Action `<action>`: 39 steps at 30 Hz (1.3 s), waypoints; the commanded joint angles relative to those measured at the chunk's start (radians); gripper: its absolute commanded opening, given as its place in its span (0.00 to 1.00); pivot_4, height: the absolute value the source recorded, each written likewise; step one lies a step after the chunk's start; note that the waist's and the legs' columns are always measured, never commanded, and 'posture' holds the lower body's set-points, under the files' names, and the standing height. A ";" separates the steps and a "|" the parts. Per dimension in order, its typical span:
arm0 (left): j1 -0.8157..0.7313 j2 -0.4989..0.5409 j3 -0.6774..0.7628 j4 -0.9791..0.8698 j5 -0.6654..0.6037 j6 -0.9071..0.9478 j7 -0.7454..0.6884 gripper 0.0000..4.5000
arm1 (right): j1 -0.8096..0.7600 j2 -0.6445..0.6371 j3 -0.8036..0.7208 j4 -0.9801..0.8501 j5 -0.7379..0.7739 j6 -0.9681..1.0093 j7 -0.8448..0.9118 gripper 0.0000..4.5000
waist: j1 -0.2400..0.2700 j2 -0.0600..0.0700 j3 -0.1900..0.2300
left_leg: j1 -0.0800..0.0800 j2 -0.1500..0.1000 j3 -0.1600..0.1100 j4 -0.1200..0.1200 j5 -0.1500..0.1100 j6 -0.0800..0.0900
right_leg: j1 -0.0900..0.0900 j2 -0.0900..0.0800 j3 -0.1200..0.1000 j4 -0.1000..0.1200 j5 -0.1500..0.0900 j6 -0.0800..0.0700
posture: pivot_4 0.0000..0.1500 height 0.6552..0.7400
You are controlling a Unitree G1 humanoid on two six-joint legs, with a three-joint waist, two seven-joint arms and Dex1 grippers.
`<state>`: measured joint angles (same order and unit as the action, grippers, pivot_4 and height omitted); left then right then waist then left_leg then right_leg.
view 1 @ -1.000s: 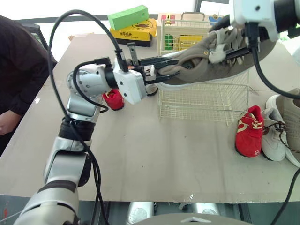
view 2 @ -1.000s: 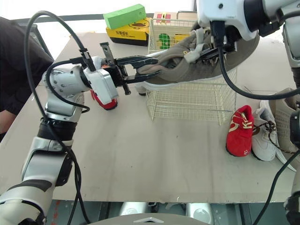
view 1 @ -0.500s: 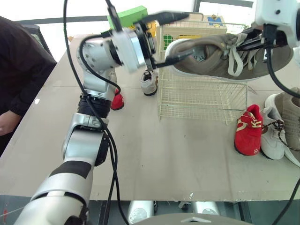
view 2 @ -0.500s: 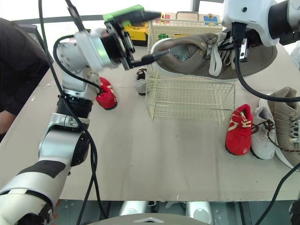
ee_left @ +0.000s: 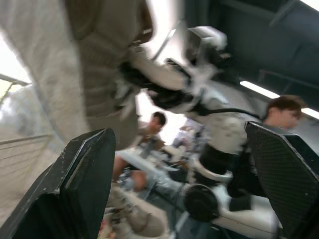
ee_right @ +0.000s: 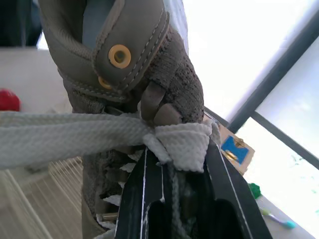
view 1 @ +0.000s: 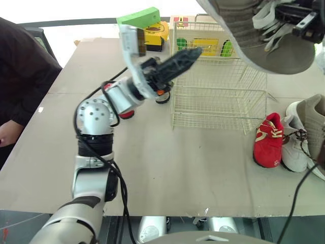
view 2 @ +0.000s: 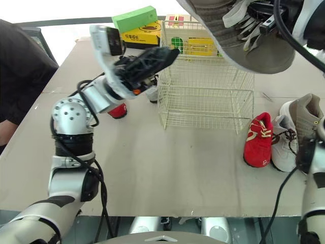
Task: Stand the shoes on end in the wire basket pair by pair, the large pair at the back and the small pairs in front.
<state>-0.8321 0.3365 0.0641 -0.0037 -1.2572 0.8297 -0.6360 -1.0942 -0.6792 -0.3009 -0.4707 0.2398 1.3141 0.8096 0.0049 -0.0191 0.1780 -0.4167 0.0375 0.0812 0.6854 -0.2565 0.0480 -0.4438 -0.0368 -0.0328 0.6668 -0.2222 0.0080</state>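
Bearing the whole layout, the table [view 1: 152, 168] is carrying the basket [view 1: 218, 109] toward its back middle. A person [view 1: 20, 76] in dark clothes is standing at the table's left edge. The basket is sitting upright, and the table top is showing through its wire floor and walls. Yellow and green items are showing through its back wall, though whether they are lying inside or behind it I cannot tell.

The tan shoe [view 1: 233, 25] is hanging in the air above the basket's right side, sole turned down and to the left, laces dangling. The right gripper [ee_right: 177, 159] is clamping it, fingers closed tight on the laces and tongue. The left gripper [view 1: 193, 52] is reaching toward the basket's upper left rim, fingers spread wide with nothing between them, clear of the tan shoe.

On the table right of the basket, a second tan shoe [view 1: 312, 122], a white shoe [view 1: 293, 147] and a red shoe [view 1: 269, 142] are lying side by side. Left of the basket, partly behind the left arm, another red shoe [view 2: 118, 110] and a small white shoe [view 2: 151, 94] are resting. At the back, a green box [view 1: 138, 18] is lying on a yellow box [view 1: 152, 35].
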 commanded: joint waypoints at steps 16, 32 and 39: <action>-0.137 -0.184 -0.026 0.116 0.308 -0.110 -0.077 0.52 | 0.161 0.226 -0.172 -0.421 0.225 0.300 -0.198 0.00 | 0.005 0.000 0.000 | 0.000 0.000 0.000 -0.001 0.000 0.000 | -0.001 0.002 0.001 0.000 0.000 0.000 | 1.00 1.00; -0.153 -0.072 -0.029 0.108 0.473 -0.136 -0.235 0.20 | 0.267 0.257 -0.268 -0.455 0.370 0.266 -0.222 0.38 | -0.015 0.000 0.000 | 0.000 0.000 -0.001 -0.001 -0.001 0.001 | -0.001 0.002 0.001 -0.001 0.000 0.000 | 1.00 1.00; -0.293 0.048 0.063 0.203 0.463 -0.082 -0.246 0.18 | 0.503 0.242 -0.497 -0.576 0.628 0.079 -0.134 0.87 | -0.014 0.000 0.000 | -0.002 0.000 -0.004 -0.003 -0.001 0.001 | -0.001 0.003 -0.002 -0.003 0.000 0.000 | 1.00 1.00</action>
<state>-1.0643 0.3671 0.0605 0.2074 -0.7532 0.7558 -0.8622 -0.6262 -0.4232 -0.7347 -1.0153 0.7862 1.4745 0.6721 -0.0093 -0.0191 0.1779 -0.4189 0.0376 0.0775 0.6828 -0.2573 0.0493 -0.4446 -0.0340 -0.0344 0.6634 -0.2223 0.0085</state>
